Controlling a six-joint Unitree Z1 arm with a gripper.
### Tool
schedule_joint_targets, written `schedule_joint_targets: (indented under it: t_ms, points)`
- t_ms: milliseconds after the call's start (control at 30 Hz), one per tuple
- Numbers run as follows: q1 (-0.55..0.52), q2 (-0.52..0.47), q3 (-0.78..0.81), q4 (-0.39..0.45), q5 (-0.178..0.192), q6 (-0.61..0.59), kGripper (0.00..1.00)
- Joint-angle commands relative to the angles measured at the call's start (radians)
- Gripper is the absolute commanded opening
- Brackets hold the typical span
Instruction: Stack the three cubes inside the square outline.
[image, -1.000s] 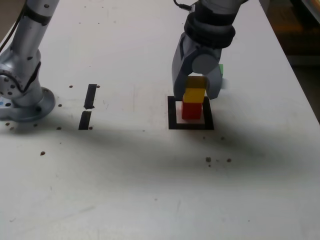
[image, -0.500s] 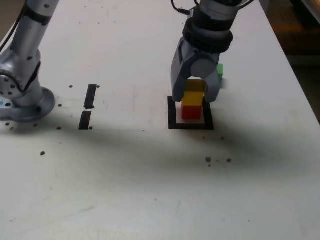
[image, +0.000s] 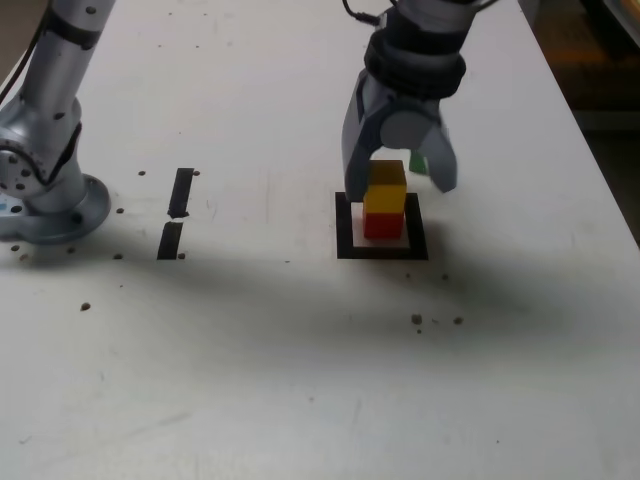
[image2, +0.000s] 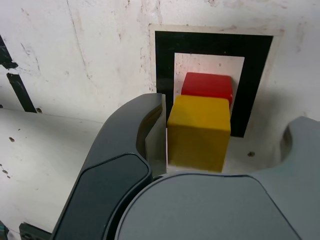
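My exterior camera looks down across the counter (image: 300, 380) from high in front; my wrist camera peers closely downward. Both share the square outline (image: 381, 250) (image2: 257, 65), upper centre.

The arm is silver-grey metal with a round flanged base (image: 45, 205), a ribbed black collar (image: 415, 62) just above the gripper (image: 400, 180), a thin black cable looping off beside that collar, and two broad, curved, dark grey-blue fingers (image2: 117, 175) with paler inner pads.
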Motion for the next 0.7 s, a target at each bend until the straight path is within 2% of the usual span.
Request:
schedule_joint_targets:
  t_ms: [0, 267, 467, 667]
  points:
    - [0.002, -0.027, -0.016, 0.018, 0.008, 0.002, 1.0]
    - [0.064, -0.077, -0.111, 0.133, 0.067, 0.043, 1.0]
    - [0.176, -0.048, -0.141, 0.113, 0.079, 0.139, 1.0]
    - [0.249, 0.043, -0.205, 0.094, 0.086, 0.201, 0.99]
